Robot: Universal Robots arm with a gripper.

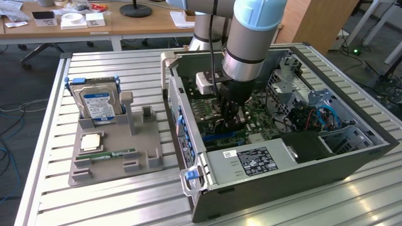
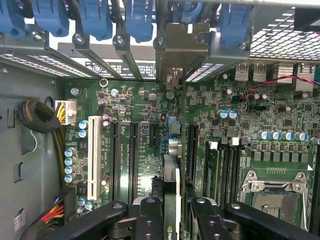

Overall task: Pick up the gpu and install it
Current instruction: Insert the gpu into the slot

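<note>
The arm reaches down into the open computer case (image 1: 276, 181), which lies on its side on the slatted metal table (image 1: 94, 202). In the exterior view the gripper (image 1: 231, 117) is low inside the case, just above the green motherboard (image 1: 261, 123). In the wrist view its two black fingers (image 2: 150, 216) are pressed against both sides of the gpu (image 2: 171, 185), so the gripper is clamped on this card. The gpu is seen from its edge, standing upright on the motherboard between the long black slots, and it runs from the fingers toward the rear wall of the case. Its silvery bracket (image 2: 181, 50) is at this rear wall, among the blue clips (image 2: 95, 17) of the slot covers. I cannot tell if the card is fully pushed into a slot. Beside the slots there is the open CPU socket (image 2: 272, 192). At the exterior view's left, well apart from the case, a grey holder (image 1: 116, 165) stands on the table. It carries a hard drive (image 1: 97, 103) with a blue label, standing upright, a square chip (image 1: 91, 141) and a small green RAM stick (image 1: 116, 154) lying flat.
</note>
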